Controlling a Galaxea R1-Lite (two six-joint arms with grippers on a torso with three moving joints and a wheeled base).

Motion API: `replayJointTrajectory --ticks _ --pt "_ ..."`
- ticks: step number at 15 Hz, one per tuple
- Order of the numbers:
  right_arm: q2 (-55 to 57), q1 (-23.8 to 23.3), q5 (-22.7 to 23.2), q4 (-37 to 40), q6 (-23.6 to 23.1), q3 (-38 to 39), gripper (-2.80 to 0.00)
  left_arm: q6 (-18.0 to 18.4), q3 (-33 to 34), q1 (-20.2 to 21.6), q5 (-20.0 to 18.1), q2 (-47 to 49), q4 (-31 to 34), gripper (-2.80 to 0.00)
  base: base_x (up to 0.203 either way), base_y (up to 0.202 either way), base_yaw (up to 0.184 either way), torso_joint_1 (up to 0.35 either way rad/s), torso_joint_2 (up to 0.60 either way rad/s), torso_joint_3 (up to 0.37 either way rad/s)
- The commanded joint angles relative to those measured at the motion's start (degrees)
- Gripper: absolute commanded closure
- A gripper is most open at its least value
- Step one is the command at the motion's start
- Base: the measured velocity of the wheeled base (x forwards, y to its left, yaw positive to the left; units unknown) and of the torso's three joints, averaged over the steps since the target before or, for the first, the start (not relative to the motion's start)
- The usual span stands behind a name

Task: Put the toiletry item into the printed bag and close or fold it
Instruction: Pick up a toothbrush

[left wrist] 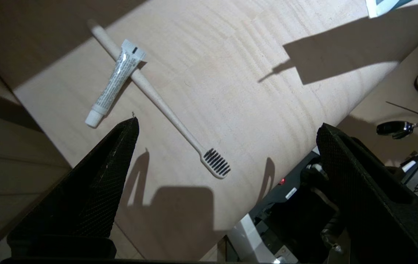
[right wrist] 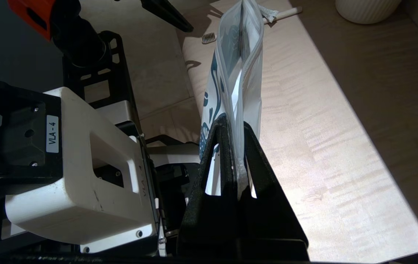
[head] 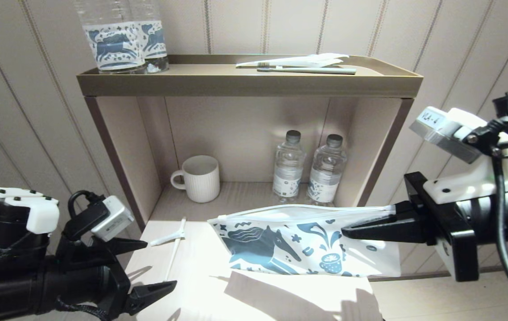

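The printed bag (head: 298, 243) is held aloft, pinched in the right gripper (head: 347, 232); the left gripper (head: 158, 265) is spread wide, toothbrush (left wrist: 164, 106) and tube (left wrist: 115, 82) just beyond its fingertips.

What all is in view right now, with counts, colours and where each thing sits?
toothbrush: one, white, on table, under tube
tube: one, white, across toothbrush
bag: one, white with blue horse, held over table
mug: one, white, in shelf niche
small bottles: two, clear, niche
large bottles: two, clear, shelf top
second toothbrush: one, grey-green, shelf top
left pincer: open, above toothbrush
right pincer: shut on bag
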Motion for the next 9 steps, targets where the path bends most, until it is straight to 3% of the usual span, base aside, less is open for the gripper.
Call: replayJointTrajectory --ticks 1,5,9 --pt "0.54 -0.07 0.24 0.05 -0.12 -0.18 0.00 0.07 -1.17 -1.07 0.45 5.20 -0.08 -2.80 0.000 0.000 0.000 0.000 0.00 0.000" --pt "1.33 -0.16 0.24 0.05 -0.12 0.17 0.00 -1.28 -1.04 -1.07 3.80 10.76 -0.57 -2.80 0.000 0.000 0.000 0.000 0.00 0.000" --pt "2.30 0.02 0.24 0.05 -0.20 0.09 0.00 -2.38 -4.90 -0.53 4.26 11.30 -3.04 -2.80 0.000 0.000 0.000 0.000 0.00 0.000"
